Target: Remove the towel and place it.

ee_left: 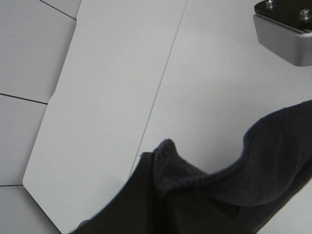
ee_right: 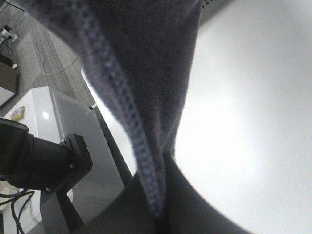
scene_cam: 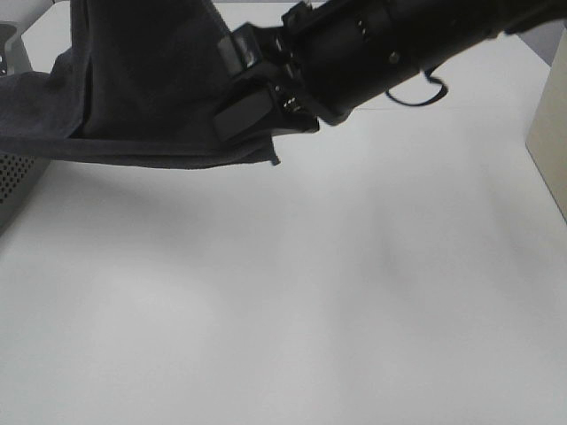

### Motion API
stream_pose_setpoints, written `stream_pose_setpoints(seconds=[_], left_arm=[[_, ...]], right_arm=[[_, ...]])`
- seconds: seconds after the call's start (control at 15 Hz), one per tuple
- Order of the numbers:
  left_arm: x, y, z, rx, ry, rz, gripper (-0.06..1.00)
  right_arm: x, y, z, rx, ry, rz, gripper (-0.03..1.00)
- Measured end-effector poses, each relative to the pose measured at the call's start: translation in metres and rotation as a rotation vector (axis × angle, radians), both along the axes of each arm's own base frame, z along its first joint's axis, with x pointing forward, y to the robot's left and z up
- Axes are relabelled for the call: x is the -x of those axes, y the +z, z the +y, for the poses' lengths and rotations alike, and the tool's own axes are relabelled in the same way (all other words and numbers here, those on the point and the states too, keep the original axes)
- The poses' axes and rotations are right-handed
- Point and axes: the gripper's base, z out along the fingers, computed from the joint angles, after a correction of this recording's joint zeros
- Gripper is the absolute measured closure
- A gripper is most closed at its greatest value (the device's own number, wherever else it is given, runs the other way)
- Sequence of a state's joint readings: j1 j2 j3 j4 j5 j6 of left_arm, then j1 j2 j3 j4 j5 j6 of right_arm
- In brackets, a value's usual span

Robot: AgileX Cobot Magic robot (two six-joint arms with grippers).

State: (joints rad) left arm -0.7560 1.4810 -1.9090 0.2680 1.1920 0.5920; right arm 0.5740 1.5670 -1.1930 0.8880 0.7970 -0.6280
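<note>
Navy-black terry towel, a large rectangular cloth with a hemmed edge, is hanging over the far left corner of the white desk. Its lower hem is running roughly level above the desktop. The towel's left end is passing over the grey perforated basket at the desk's left edge; whether cloth and basket are touching cannot be told.

The right gripper, on a black arm lying across from the far right side, is pinching the towel's right-hand end. In the right wrist view its jaws are standing together, clamped on the stitched hem, which is running straight down into the right gripper.

The left gripper is outside the high view. In the left wrist view its jaws are likewise pressed together on a bunched fold of the towel, and the cloth is draping away from them above the desk. A grey metal block with two screws is sitting beyond it.
</note>
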Motion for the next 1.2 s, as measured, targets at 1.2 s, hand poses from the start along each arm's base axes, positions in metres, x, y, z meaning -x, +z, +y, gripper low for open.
stream_pose_setpoints(seconds=[1.2], left_arm=[[-0.044, 0.034, -0.002, 0.187, 0.012, -0.501, 0.94]], right_arm=[[-0.037, 0.201, -0.065, 0.406, -0.471, -0.791, 0.96]])
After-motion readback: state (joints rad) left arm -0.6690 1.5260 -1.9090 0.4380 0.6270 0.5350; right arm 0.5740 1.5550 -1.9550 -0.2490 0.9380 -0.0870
